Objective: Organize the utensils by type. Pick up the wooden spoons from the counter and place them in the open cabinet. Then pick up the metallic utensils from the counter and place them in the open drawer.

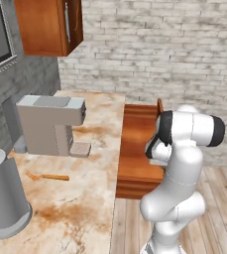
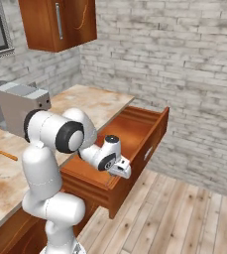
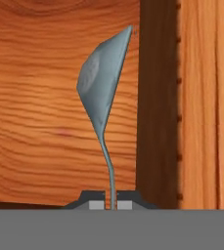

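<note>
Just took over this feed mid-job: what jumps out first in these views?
The gripper is shut on a silver spoon, holding it by the handle over the wood bottom of the open drawer. On the counter, an orange-brown wooden spoon lies in front of the grey coffee machine.

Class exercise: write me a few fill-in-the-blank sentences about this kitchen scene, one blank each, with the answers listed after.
1. The tool is shut on a metal ____.
2. The tool hangs over the open ____.
3. The orange utensil lies on the counter in front of the ____ machine.
4. The drawer is made of ____.

Missing words: spoon; drawer; coffee; wood
</note>
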